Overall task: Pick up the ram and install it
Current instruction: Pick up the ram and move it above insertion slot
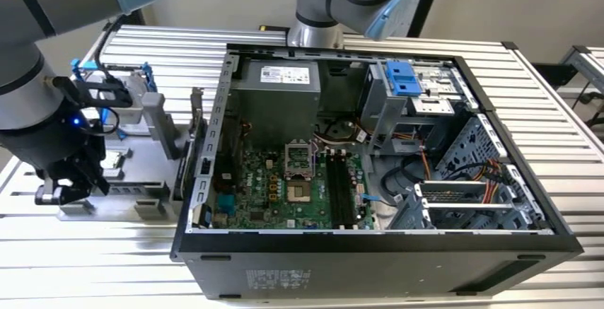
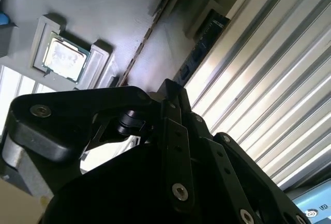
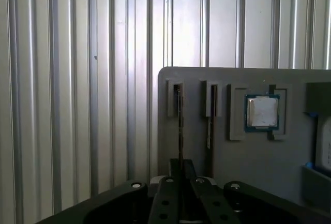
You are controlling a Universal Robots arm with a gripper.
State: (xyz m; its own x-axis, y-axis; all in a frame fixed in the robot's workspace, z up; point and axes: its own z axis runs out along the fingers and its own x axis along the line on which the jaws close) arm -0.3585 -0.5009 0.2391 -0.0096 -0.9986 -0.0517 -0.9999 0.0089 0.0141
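Note:
The ram [image 3: 179,125] is a thin dark stick held on edge above its slot in the grey holder block [image 3: 289,172]. My gripper [image 3: 181,169] sits over one end of it, fingers drawn together on the stick. In the second wrist view the ram [image 2: 150,35] runs away from the gripper [image 2: 168,92] clear of its slot. In the exterior view the gripper [image 1: 59,194] is low over the holder block [image 1: 141,182], to the left of the open computer case [image 1: 378,242]. The motherboard's long black memory slots [image 1: 340,182] lie inside the case.
A second thin stick [image 3: 209,125] stands in the neighbouring slot. A square silver processor [image 3: 262,112] lies in its own pocket further along the block. A blue-framed drive [image 1: 123,93] stands at the block's far end. The ribbed aluminium table [image 3: 77,105] surrounds everything.

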